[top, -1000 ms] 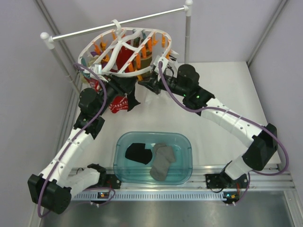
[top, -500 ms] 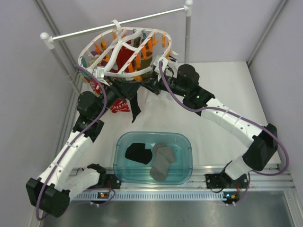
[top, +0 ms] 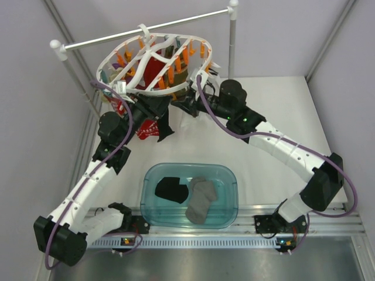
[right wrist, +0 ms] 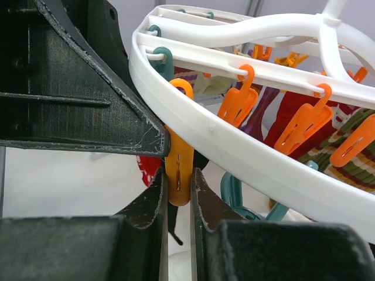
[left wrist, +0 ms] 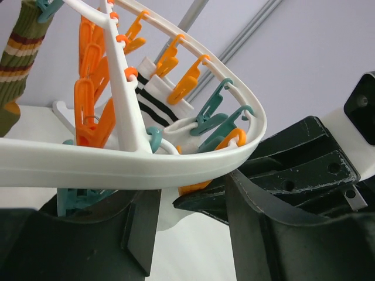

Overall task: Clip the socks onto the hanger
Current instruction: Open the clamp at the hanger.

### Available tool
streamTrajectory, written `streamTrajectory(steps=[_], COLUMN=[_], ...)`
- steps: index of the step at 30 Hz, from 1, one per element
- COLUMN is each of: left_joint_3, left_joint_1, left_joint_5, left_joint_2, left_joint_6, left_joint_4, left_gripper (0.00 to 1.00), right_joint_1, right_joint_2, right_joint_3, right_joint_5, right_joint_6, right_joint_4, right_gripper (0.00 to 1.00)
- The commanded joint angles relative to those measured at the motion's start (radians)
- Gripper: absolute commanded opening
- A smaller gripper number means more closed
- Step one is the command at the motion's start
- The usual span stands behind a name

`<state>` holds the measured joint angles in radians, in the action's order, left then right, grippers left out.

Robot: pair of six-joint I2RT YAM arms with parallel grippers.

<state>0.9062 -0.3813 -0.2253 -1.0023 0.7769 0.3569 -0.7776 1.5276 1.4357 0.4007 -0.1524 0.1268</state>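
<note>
The white oval hanger (top: 104, 65) hangs from the rail, with orange and teal clips round its ring. My right gripper (top: 179, 104) is under the ring's front edge. In the right wrist view it (right wrist: 177, 187) is shut on an orange clip (right wrist: 179, 167) below the ring (right wrist: 234, 146). My left gripper (top: 158, 106) is right beside it, and one black sock (top: 163, 126) hangs close to it. In the left wrist view its fingertips are hidden behind the ring (left wrist: 146, 170). A strip of this sock (right wrist: 176, 229) shows below the clip. The other black sock (top: 171, 189) lies in the tub.
A teal plastic tub (top: 146, 181) at the near middle also holds a grey sock (top: 201, 200). A red patterned sock (top: 146, 130) and striped socks (left wrist: 158, 99) hang from clips. The thin white rail (top: 146, 28) on posts spans the back. Grey walls stand on both sides.
My left gripper dipped down and left half a second ago, then came back up under the ring, and the black sock swung with it. The right arm has stayed put on the clip.
</note>
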Motion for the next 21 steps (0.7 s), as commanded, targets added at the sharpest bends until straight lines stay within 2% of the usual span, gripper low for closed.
streamTrajectory(steps=[1, 17, 21], left_joint_3=[0.028, 0.060, 0.069], left_joint_1=[0.001, 0.001, 0.001], left_joint_5=[0.063, 0.072, 0.080], left_joint_2=[0.007, -0.041, -0.045], left_joint_6=[-0.034, -0.016, -0.002], left_joint_4=[0.030, 0.111, 0.111], left_gripper=[0.52, 0.53, 0.49], right_joint_1=[-0.011, -0.031, -0.034], right_joint_2=[-0.018, -0.015, -0.014], right_joint_3=[0.028, 0.028, 0.028], right_joint_5=[0.035, 0.076, 0.081], right_joint_6=[0.022, -0.007, -0.012], right_joint_4=[0.046, 0.023, 0.016], right_gripper=[0.00, 0.00, 0.00])
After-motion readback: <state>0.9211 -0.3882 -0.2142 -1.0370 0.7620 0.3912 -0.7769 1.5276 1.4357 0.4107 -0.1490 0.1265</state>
